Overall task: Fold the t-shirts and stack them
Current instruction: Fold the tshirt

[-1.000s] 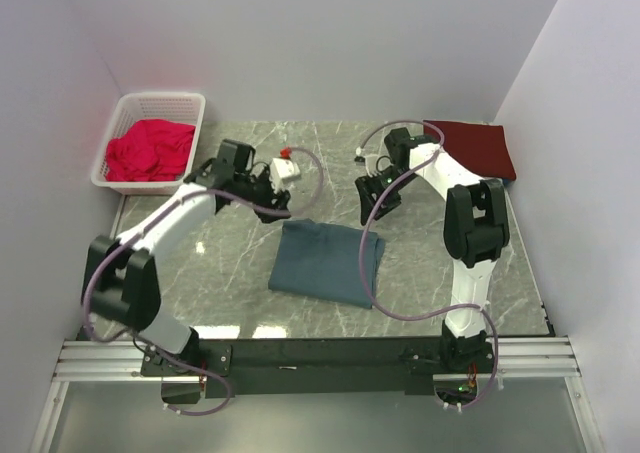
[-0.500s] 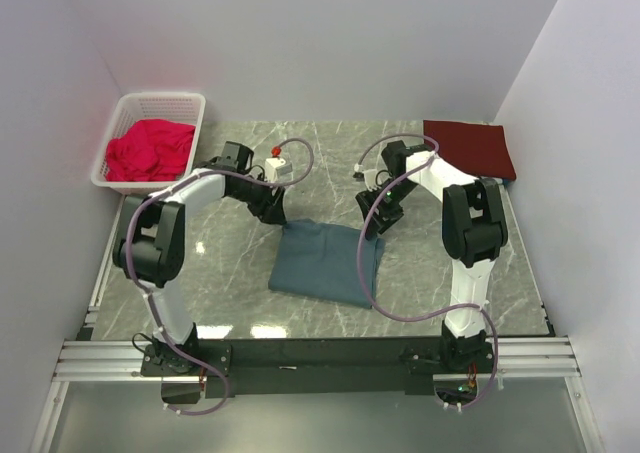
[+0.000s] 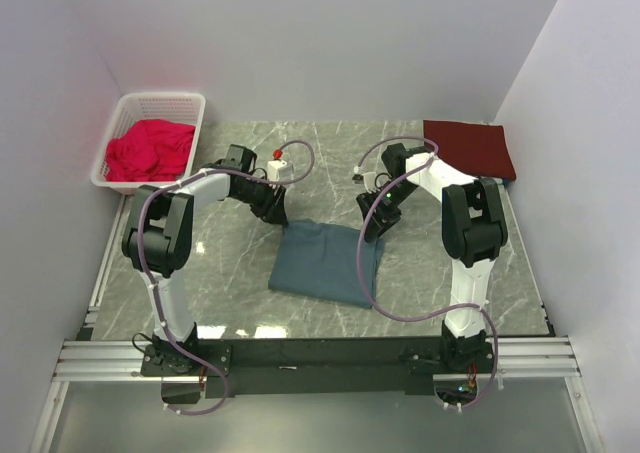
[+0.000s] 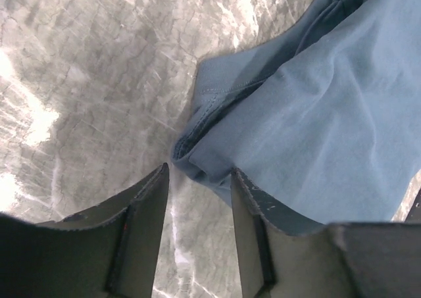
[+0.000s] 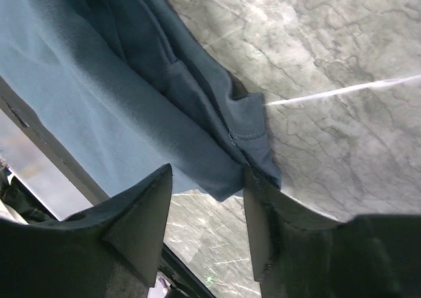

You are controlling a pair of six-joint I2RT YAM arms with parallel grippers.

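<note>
Maroon t-shirt [image 3: 478,148], basket [image 3: 160,96], perhaps red clothes [image 3: 150,150]

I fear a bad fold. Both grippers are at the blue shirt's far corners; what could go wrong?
The left gripper straddles a layered corner of the blue shirt; it may pinch only some layers, so the fold could open. The right gripper has just the corner's tip between its jaws; the cloth may slip out when lifted.

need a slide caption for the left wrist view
Left gripper, jaws apart, poised at a corner of the folded blue-grey t-shirt on the marble table.
</note>
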